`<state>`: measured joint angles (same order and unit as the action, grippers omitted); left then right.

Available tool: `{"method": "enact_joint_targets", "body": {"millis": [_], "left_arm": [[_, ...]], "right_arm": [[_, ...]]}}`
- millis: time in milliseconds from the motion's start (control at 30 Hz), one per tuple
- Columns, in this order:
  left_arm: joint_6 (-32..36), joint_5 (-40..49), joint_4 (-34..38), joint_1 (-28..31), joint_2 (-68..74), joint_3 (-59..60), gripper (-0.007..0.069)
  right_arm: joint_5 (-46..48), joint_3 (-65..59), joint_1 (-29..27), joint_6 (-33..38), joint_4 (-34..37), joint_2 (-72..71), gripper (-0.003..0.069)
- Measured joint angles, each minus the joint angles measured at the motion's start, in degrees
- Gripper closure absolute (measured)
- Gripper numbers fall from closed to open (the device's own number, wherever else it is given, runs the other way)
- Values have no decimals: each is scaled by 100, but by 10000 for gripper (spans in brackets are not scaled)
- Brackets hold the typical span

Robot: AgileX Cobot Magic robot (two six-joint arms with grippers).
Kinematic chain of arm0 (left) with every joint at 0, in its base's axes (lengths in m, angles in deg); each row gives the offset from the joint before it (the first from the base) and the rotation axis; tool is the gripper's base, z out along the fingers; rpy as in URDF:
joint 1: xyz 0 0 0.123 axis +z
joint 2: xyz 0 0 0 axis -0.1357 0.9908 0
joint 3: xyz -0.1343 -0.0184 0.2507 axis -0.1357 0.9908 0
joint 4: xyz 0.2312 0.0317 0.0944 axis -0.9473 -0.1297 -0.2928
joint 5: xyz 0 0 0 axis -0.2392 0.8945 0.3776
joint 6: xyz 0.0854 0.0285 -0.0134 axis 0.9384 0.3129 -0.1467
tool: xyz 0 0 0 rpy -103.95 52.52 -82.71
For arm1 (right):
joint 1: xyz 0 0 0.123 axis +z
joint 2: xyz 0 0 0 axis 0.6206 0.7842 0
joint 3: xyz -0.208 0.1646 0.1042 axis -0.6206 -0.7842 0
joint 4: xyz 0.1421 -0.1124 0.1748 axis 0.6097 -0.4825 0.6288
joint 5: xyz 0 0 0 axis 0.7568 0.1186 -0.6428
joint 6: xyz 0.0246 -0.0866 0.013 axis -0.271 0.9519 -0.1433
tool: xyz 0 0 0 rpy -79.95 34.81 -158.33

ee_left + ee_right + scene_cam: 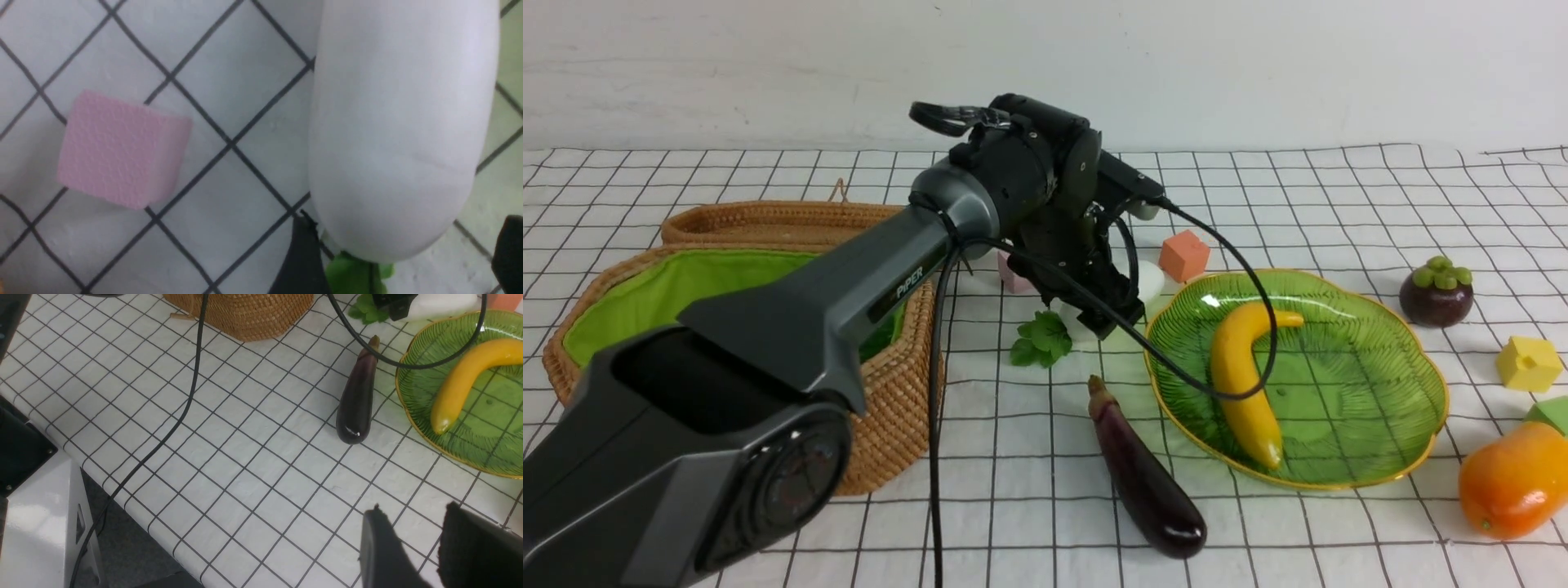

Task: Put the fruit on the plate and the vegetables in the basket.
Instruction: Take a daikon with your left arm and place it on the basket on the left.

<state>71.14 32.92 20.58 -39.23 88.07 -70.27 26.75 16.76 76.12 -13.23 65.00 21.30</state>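
Radish [400, 122] lies on the surface at the centre of the front view, between the basket [890, 425] and the plate [1364, 367], with its leaves [1041, 339] toward the basket. The left hand [1109, 314] straddles it with jaws spread, not clenched on it. The right hand [421, 539] hangs over the checked surface, parted and empty. The toy looks light, stiff and smooth, probably slippery. A grip across the thick white middle seems safer than one on the leaves.

Yellow banana [1245, 416], green leaf-patterned plate [1364, 392] with yellow rim, dark-purple eggplant [1147, 482], white radish [400, 134], black-gridded white table [1339, 204].
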Motion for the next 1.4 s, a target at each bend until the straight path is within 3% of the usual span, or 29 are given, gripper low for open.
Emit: {"method": "enact_joint_targets", "body": {"millis": [233, 567, 733, 933, 1200, 1267, 1400], "left_arm": [[145, -652, -57, -5, 116, -10, 60], [133, -698, -302, -5, 430, -10, 62], [91, -698, -302, -5, 437, -10, 124], [-141, -685, -421, -5, 435, -10, 124], [-86, 464, -487, -1, -365, 0, 124], [182, 939, -331, -1, -1071, 24, 124], [881, 1034, 44, -1, -2159, 579, 124]], "right_arm": [[0, 0, 0, -25, -16, 0, 421], [31, 0, 0, -104, -23, 0, 421], [38, 0, 0, -150, -23, 0, 421], [122, 0, 0, -289, -23, 0, 421], [116, 0, 0, -320, -502, 0, 421], [17, 0, 0, -320, -749, 0, 421], [-250, 0, 0, -320, -816, 0, 421]]}}
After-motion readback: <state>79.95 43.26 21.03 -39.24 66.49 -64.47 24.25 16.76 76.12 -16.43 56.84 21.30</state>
